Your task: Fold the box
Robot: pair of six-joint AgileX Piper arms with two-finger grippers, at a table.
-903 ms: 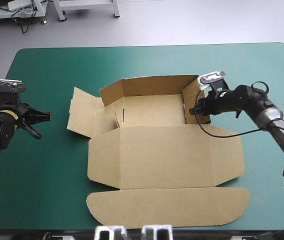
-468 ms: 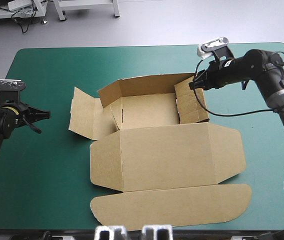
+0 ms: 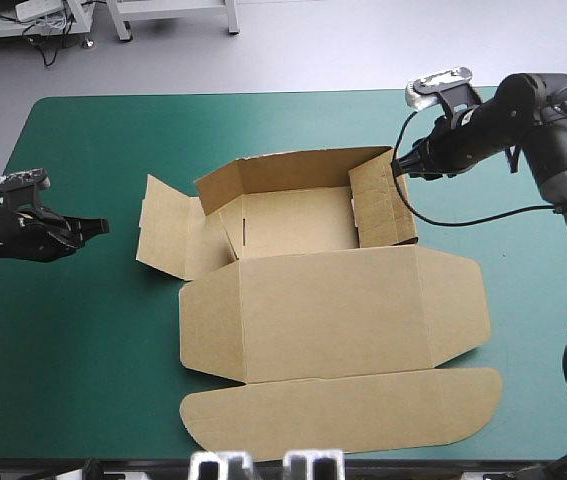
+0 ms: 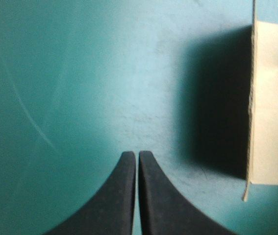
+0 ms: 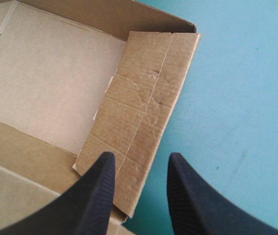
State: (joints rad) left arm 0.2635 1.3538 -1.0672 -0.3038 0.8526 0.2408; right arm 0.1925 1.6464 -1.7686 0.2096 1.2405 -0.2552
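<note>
Since the earlier picture, your right gripper (image 3: 395, 170) has drawn back from the right side wall of the tray toward the far right of the bench (image 3: 83, 330). Your left gripper (image 3: 98, 227) has shifted a little toward the near edge.

You see the brown box (image 3: 333, 300) in the middle of the teal-green cover, partly formed. Its back wall (image 3: 293, 170) is raised, its right side wall (image 3: 378, 200) stands leaning, its left flap (image 3: 168, 235) lies opened outward, and its lid (image 3: 343, 410) lies flat toward you.

Your right gripper's black fingers are spread apart just above the right side wall's outer edge, not pinching it. Your left gripper's fingers are pressed together over bare cover, near the left flap but clear of it.
</note>
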